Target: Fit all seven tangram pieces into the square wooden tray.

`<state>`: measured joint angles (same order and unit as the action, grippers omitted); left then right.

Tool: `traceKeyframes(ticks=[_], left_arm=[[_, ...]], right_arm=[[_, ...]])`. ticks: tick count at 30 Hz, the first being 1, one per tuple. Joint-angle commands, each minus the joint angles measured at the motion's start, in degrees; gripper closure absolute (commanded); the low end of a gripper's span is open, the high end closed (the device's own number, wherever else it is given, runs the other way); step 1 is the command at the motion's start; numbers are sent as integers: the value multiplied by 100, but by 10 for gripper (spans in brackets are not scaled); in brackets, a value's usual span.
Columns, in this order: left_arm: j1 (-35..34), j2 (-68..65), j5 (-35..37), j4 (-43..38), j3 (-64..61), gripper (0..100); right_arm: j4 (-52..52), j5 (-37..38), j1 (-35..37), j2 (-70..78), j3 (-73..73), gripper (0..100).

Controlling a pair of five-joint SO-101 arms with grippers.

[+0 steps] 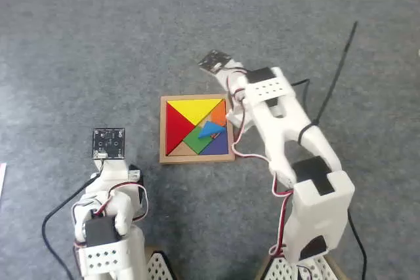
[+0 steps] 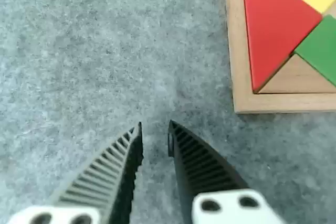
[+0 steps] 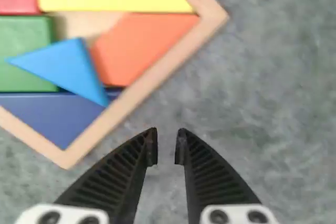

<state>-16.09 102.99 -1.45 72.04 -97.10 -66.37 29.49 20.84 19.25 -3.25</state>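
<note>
The square wooden tray (image 1: 163,129) lies mid-table and holds a yellow triangle (image 1: 195,109), a red triangle (image 1: 175,129), a green square (image 1: 197,140), an orange piece (image 1: 218,113) and a dark blue triangle (image 1: 216,147). A small blue triangle (image 3: 63,66) lies askew on top of the green square (image 3: 23,51) and the dark blue triangle (image 3: 58,116). Bare wood (image 2: 299,77) shows in the tray's near-left corner. My right gripper (image 3: 165,140) hovers over the carpet just outside the tray's right rim (image 3: 210,22), slightly open and holding nothing. My left gripper (image 2: 155,129) is slightly open and sits off the near-left corner (image 2: 233,40).
Grey carpet (image 1: 79,57) covers the table all around the tray. Red and white cables hang from the right arm (image 1: 266,90) beside the tray's right edge. A thin black cable (image 1: 344,50) rises at the far right. A white object (image 1: 2,181) touches the left edge.
</note>
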Motion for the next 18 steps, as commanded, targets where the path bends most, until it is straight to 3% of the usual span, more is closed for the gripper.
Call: traceKeyframes(ticks=[1, 3, 5, 8, 10, 14, 18], left_arm=[[18, 105, 0, 18, 66, 919], [18, 105, 0, 18, 66, 919], [18, 105, 0, 18, 66, 919], [18, 105, 0, 18, 66, 919], [18, 105, 0, 18, 66, 919], [18, 105, 0, 18, 66, 919], [18, 105, 0, 18, 66, 919]], right_arm=[[189, -9, -620, -347, 396, 916], [505, -431, -963, -400, 404, 868], [734, -765, -1095, -400, 422, 760], [593, -800, -971, -611, 387, 571], [488, -844, -848, -954, 343, 502], [444, -659, -330, -2009, -211, 492], [382, -18, 848, -3125, -1407, 557]])
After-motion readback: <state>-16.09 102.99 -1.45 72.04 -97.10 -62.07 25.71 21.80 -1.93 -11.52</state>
